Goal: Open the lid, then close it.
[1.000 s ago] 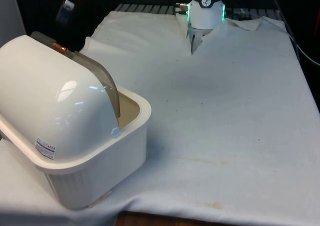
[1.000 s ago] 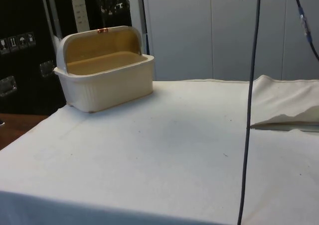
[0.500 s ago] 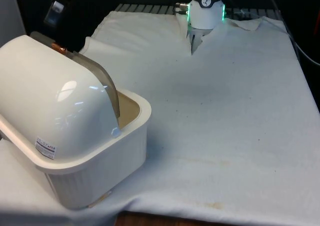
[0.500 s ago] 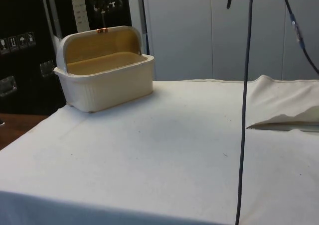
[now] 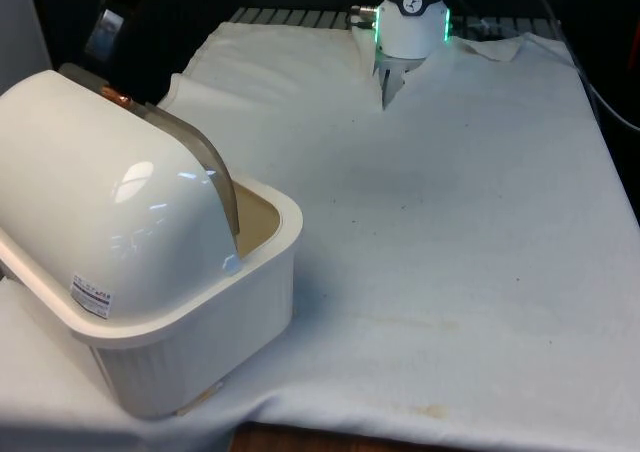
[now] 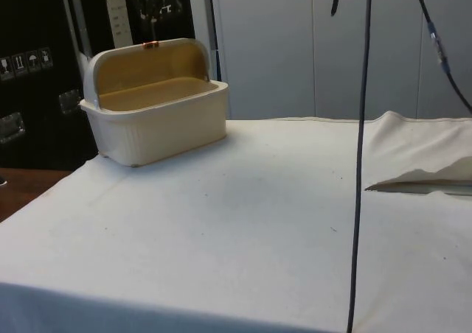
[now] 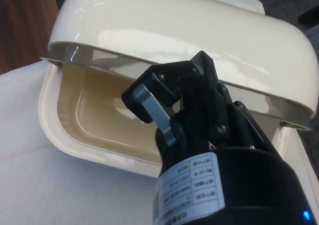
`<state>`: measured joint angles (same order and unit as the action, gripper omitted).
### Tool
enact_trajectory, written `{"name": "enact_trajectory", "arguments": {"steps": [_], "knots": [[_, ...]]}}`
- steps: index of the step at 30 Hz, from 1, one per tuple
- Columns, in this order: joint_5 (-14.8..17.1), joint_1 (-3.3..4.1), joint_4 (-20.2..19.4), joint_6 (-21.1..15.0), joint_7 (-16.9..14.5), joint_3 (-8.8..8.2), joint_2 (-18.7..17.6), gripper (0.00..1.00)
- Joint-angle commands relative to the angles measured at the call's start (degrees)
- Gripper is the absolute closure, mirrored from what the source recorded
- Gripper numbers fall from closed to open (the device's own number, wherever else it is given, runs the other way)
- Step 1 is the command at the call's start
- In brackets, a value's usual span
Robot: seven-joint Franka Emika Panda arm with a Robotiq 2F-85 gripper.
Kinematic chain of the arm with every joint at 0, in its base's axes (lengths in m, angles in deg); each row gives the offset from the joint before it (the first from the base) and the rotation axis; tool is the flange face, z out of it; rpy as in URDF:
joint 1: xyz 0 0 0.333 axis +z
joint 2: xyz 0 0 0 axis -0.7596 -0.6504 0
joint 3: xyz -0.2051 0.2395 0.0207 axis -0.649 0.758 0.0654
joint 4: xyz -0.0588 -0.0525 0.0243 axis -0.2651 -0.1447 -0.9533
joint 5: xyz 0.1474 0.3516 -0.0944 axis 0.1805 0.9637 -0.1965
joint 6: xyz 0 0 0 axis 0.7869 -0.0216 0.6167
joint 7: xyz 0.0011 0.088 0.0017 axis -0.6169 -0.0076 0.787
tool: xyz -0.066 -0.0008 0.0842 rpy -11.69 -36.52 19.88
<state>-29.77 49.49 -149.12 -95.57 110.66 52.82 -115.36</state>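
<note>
Judging by its gloss, the bread box (image 5: 150,302) lid (image 5: 100,202) looks stiff, light and slippery; I'd push its copper handle (image 6: 151,45). Whether my gripper (image 7: 164,110) is open, I cannot tell.

white cloth (image 5: 450,222), black cable (image 6: 359,163)

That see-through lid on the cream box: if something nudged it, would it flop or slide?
The lid is a curved rigid-looking shell, so it probably slides as one piece rather than flopping. Glossy highlights on the bread box suggest smooth, slippery plastic. Its broad ribbed base probably resists tipping.
</note>
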Motion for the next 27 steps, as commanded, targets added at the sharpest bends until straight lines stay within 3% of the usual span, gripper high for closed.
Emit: {"name": "enact_trajectory", "arguments": {"steps": [1,3,4,12,18,19,20,27], "knots": [[0.5,-0.4,0.9,0.7,0.2,0.46,-0.7,1.0],[0.0,-0.06,0.3,0.2,0.1,0.0,-0.5,1.0],[0.4,-0.34,1.3,1.1,0.3,0.34,-1.1,1.0],[0.3,-0.4,4.1,3.0,1.6,-0.29,-3.6,1.0],[-0.1,0.06,4.9,4.1,2.5,-1.09,-4.5,1.0],[0.0,-0.23,4.7,3.7,1.8,-0.52,-4.2,1.0],[-0.3,0.23,4.9,4.5,2.6,-1.32,-4.5,1.0],[-0.8,0.97,4.6,6.8,3.2,-1.95,-4.4,1.0]]}}
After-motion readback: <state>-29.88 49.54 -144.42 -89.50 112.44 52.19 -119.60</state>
